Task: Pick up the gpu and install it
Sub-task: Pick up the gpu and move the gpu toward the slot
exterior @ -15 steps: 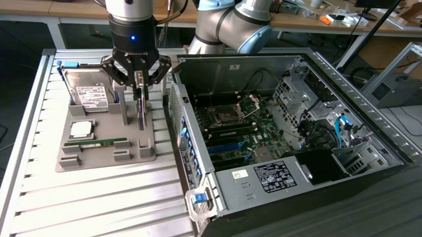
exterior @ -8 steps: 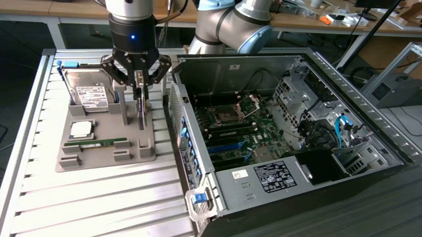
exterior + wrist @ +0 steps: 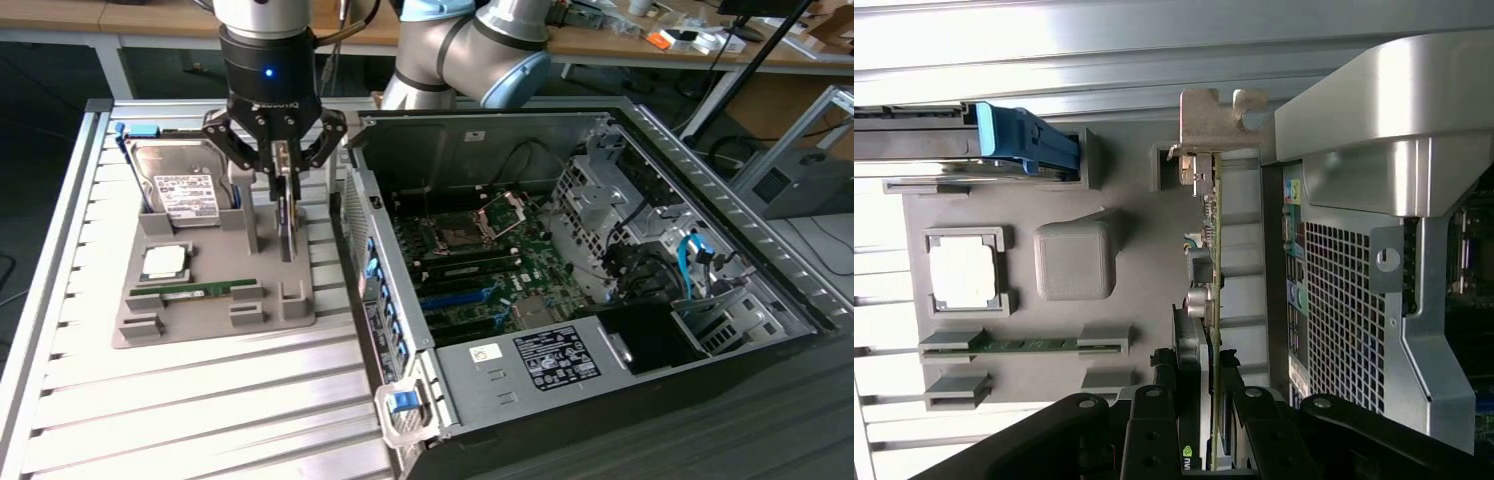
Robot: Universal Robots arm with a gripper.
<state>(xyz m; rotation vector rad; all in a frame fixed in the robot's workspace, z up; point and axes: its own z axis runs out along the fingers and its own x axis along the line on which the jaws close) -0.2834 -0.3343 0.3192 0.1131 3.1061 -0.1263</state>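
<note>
Exterior view: my gripper (image 3: pixel 279 165) hangs straight down over the grey tray (image 3: pixel 200 325) on the slatted metal table (image 3: pixel 200 420). Its two fingers pinch the top edge of the gpu (image 3: pixel 286 225), a thin green card held on edge above the tray's side nearest the open computer case (image 3: pixel 467 385). The jaws are closed only part way, stopped by the card held between them. The card's lower edge hangs clear of the tray, so it sits neither in its holder nor in the case. To the exterior view's left of the card, on the same tray, lie a silver hard drive (image 3: pixel 180 185) with a white label at the far end, a square processor chip (image 3: pixel 166 262) nearer, and a narrow green RAM stick (image 3: pixel 198 290) nearer again. Just beside the tray, on the exterior view's right, the case lies on its side with its panel off, showing the motherboard (image 3: pixel 487 250) and a labelled power supply (image 3: pixel 561 350) at its near end. Wrist view looks along the card edge-on: my black fingers (image 3: pixel 1154 425) flank it on both sides, the green board runs away from them, and its silver bracket (image 3: pixel 1206 115) stands at the far end beside a post of the tray. The case's perforated wall (image 3: pixel 1344 300) runs just beside the card, apart from it.
</note>
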